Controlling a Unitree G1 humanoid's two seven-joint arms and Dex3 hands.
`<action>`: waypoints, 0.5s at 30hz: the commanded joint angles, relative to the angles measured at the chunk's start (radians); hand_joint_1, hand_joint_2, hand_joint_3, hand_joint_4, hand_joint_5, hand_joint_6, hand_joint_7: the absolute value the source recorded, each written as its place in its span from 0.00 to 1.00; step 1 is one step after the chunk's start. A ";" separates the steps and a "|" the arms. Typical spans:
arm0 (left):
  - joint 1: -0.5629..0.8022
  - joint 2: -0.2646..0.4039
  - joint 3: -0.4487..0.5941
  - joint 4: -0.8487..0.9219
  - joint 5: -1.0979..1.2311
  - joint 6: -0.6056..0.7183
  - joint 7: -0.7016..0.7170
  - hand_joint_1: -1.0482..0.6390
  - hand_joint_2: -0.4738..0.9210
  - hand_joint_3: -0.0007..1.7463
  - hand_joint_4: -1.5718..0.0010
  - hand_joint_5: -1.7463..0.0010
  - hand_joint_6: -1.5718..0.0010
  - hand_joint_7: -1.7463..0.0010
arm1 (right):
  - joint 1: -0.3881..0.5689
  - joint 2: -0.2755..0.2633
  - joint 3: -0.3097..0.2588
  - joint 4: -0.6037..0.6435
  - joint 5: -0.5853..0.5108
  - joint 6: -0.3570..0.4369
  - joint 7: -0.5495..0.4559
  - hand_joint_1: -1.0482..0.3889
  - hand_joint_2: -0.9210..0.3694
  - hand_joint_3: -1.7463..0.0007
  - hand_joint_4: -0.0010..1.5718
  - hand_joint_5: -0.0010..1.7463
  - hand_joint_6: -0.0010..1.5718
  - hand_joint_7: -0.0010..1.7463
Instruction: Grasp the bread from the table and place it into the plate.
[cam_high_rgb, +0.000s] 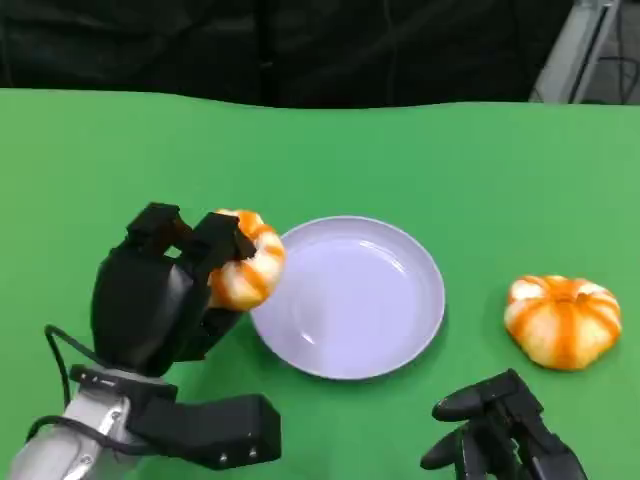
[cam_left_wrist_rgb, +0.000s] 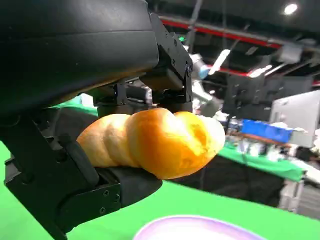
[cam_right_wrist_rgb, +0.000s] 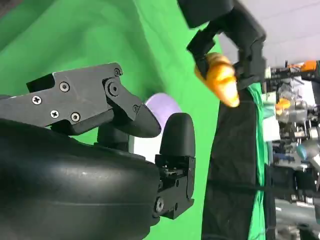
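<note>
- Holding the bread (cam_high_rgb: 245, 260) off the table, the left hand (cam_high_rgb: 165, 290) has its fingers closed round it; the left wrist view shows fingers above and below the loaf (cam_left_wrist_rgb: 155, 142), with much of it sticking out past them.
- That overhang looks like the main risk: I judge the grip shallow, so a jolt could let the bread slide out short of the plate (cam_high_rgb: 400, 330).
- Bread sits at about 9 o'clock of the plate, at its rim, not over the middle. Letting go here could land it on the edge, tipping the plate or rolling the bread back onto the green table (cam_high_rgb: 420, 160).
- A low carry could knock the rim with the fingers and shove the plate toward 3 o'clock.
- The right hand (cam_high_rgb: 500, 430) waits at about 5 o'clock of the plate, holding nothing, fingers loosely apart. It is near enough that a stray move could nudge the plate.
- A second bread (cam_high_rgb: 562, 322) lies at 3 o'clock of the plate, well apart; a sliding plate might reach it.
- Soft bread may also dent if squeezed harder.
</note>
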 joint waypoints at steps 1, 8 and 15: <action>-0.054 -0.016 -0.022 0.041 0.000 -0.014 0.035 0.46 0.55 0.85 0.41 0.00 0.52 0.07 | 0.009 -0.003 -0.002 -0.003 0.000 -0.008 -0.006 0.55 0.00 0.43 0.11 1.00 0.04 1.00; -0.140 -0.093 -0.106 0.117 0.024 -0.014 0.021 0.46 0.60 0.81 0.41 0.00 0.56 0.00 | 0.013 -0.003 -0.003 -0.007 0.000 -0.006 -0.009 0.55 0.00 0.43 0.12 1.00 0.04 1.00; -0.175 -0.125 -0.135 0.163 0.012 -0.018 0.024 0.47 0.61 0.78 0.41 0.00 0.55 0.00 | 0.015 -0.003 0.000 -0.009 -0.001 -0.003 -0.011 0.55 0.00 0.44 0.12 1.00 0.04 1.00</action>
